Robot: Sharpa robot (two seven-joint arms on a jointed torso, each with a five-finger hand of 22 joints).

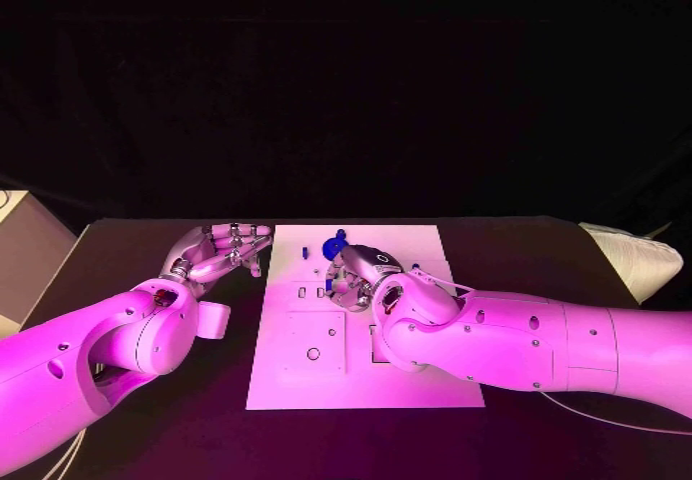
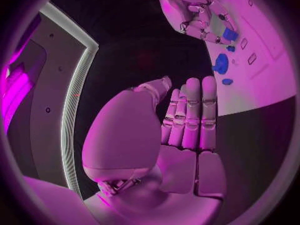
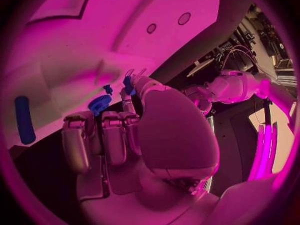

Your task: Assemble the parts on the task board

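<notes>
The white task board (image 1: pixel 418 385) lies in the middle of the black table. My right hand (image 1: pixel 361 275) is over its far half and pinches a small blue part (image 3: pixel 128 84) between thumb and finger, close above the board (image 3: pixel 69 60); the same part (image 2: pixel 230 34) shows at that hand's (image 2: pixel 194 10) fingertips. A blue gear (image 3: pixel 99 104) and another small blue piece (image 3: pixel 107 89) lie just beyond the fingers, with a blue cylinder (image 3: pixel 24 119) further off. The gear (image 1: pixel 335 245) sits near the board's far edge. My left hand (image 1: pixel 216 250) hovers beside the board's left edge, fingers (image 2: pixel 190 112) straight and holding nothing.
The board carries small slots (image 1: pixel 302 292) and a round hole (image 1: pixel 313 353) in its near left part. A pale box (image 1: pixel 22 250) stands off the table's left side and a white bundle (image 1: pixel 635 258) lies at its right side.
</notes>
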